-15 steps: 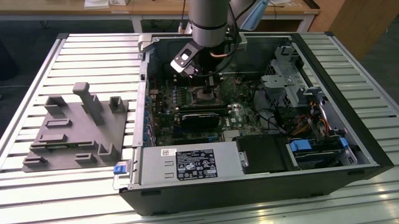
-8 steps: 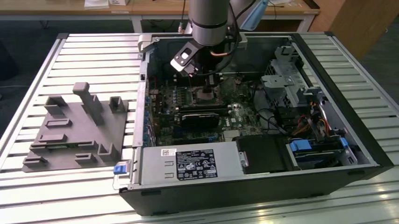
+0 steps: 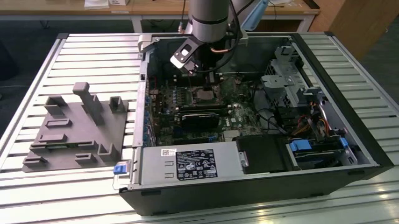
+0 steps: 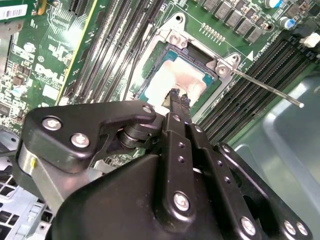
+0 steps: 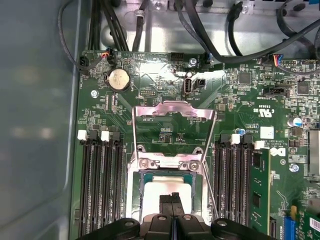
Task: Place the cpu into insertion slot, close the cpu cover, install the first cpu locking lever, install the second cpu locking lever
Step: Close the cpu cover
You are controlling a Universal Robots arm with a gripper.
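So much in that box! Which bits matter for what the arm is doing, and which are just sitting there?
Job in hand: cpu, seated; cpu cover, swung open; locking lever; fingers over the cpu.
Lying about: coin battery; memory slots; power supply; grey fixture.

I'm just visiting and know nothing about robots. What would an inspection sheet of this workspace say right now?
Surface: slatted metal table carrying an open computer case.
Job's things: cpu lies in its socket; cpu cover is swung open, off the socket; one locking lever sticks up unlatched.
Clutter: grey fixture block on the table, at the exterior view's left of the case.
Gripper: gripper shut, tips right over the cpu; contact cannot be told.
Cables: black cables along the case wall; coloured wires by the drive bays.
Surroundings: wooden desks behind the table.
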